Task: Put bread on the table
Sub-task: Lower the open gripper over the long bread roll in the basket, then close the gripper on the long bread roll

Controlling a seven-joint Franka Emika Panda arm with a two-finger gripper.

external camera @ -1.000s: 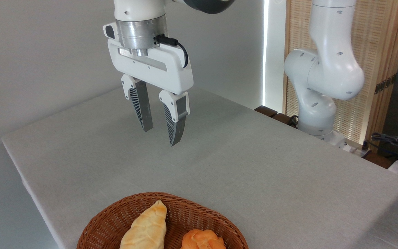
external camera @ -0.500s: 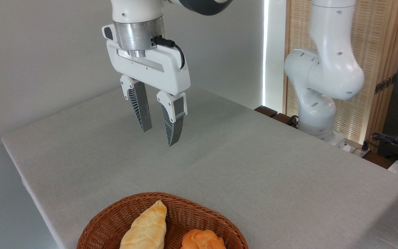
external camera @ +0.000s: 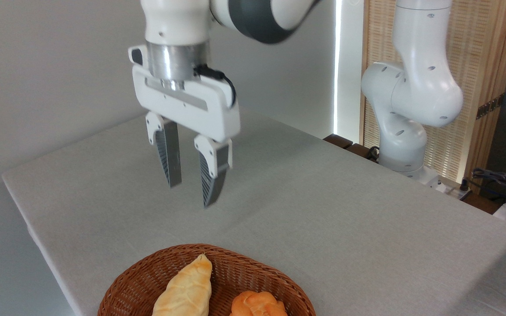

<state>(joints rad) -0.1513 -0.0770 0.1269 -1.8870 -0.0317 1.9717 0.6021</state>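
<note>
Down below the jaws and nearer the camera: the bread (external camera: 186, 289), a pale golden roll with a ridged top, lying in a brown wicker basket (external camera: 147, 276) at the bottom edge of view, one pointed end aimed up toward the jaws, the other cut off by the frame. Well apart from the jaws, untouched. Just to its right in the same basket, a smaller round orange bun (external camera: 257, 304). Under basket and jaws alike, the light grey desk (external camera: 323, 210). Above it, hanging clear of the surface, the gripper (external camera: 190, 193), pointing down, jaws released with a plain gap between them and nothing held. Off to the right of the jaws, at the desk's far edge, a second, white robot arm.
</note>
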